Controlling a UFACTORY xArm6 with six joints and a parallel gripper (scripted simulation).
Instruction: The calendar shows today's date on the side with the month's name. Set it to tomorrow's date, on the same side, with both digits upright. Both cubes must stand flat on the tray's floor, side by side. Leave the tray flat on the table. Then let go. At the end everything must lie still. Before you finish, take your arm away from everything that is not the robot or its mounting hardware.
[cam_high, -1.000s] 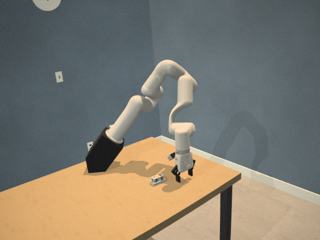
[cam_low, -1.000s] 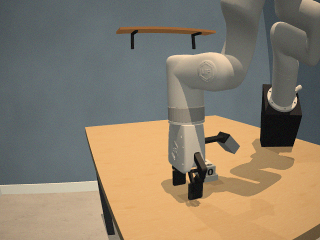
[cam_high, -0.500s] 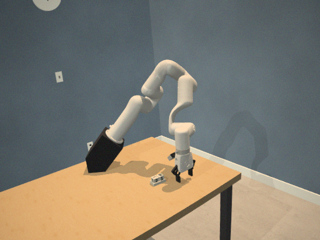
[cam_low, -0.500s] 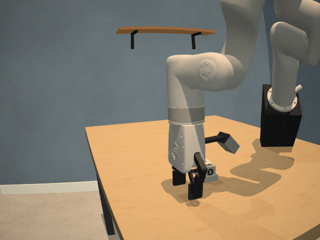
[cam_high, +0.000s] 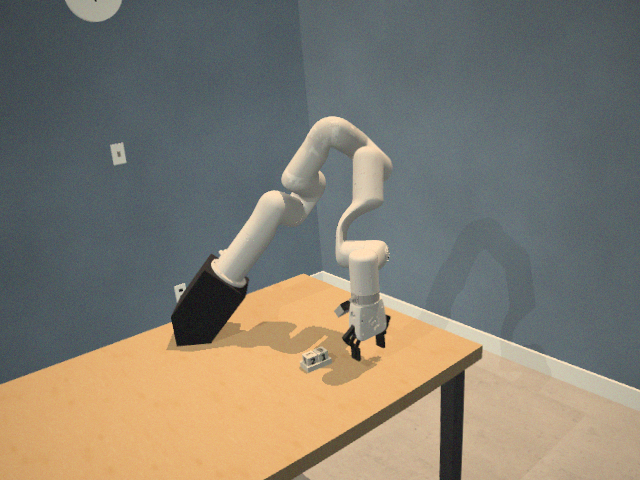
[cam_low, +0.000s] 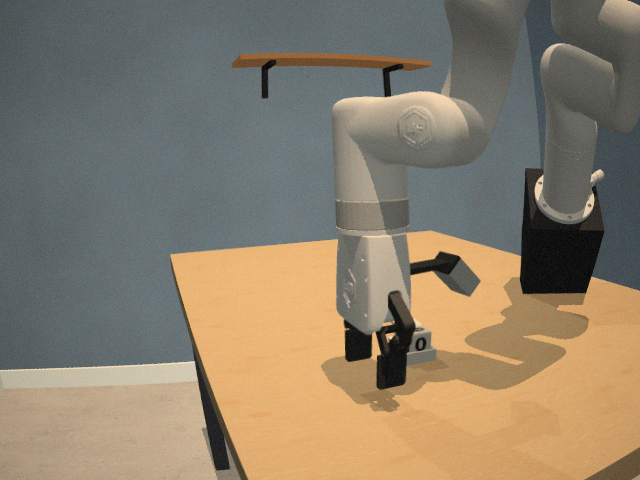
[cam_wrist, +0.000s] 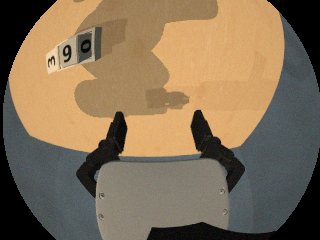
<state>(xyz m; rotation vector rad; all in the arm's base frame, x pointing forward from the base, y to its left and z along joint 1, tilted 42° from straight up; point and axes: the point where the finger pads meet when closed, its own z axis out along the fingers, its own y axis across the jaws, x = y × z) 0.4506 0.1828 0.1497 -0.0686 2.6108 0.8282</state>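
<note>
The claw (cam_high: 368, 351) (cam_low: 374, 370) (cam_wrist: 158, 118) is hanging over the worktop (cam_high: 155, 413) (cam_low: 284, 289) (cam_wrist: 225, 65), pointing down. Its two black fingers are standing widely spread, and nothing is sitting between them.

The small pale tray (cam_high: 316, 365) (cam_low: 422, 355) (cam_wrist: 98, 44) is resting flat on the worktop, near the claw but apart from it. It is lying between the claw and the black stand (cam_high: 206, 315) (cam_low: 560, 258). Two white cubes (cam_high: 311, 357) (cam_low: 420, 341) (cam_wrist: 86, 46) are sitting side by side in the tray. In the top view, their long side is showing what looks like a 2 and a 3, though the print is small. In the exterior view, an end face is showing a 0, while the claw is partly covering the rest. From the wrist, a 3, a 9-like figure and a 0 are appearing in a row. The month's name is not showing legibly.

The white arm (cam_high: 368, 175) (cam_low: 429, 129) is rising from the black stand, arching over and coming down to the claw. A grey block (cam_high: 342, 308) (cam_low: 457, 276) is sticking out beside the claw's body on a black bracket. The arm's shadow is falling across the worktop around the tray. Behind, a wooden shelf (cam_low: 330, 60) is hanging on the blue wall (cam_high: 206, 77) (cam_low: 129, 155).
</note>
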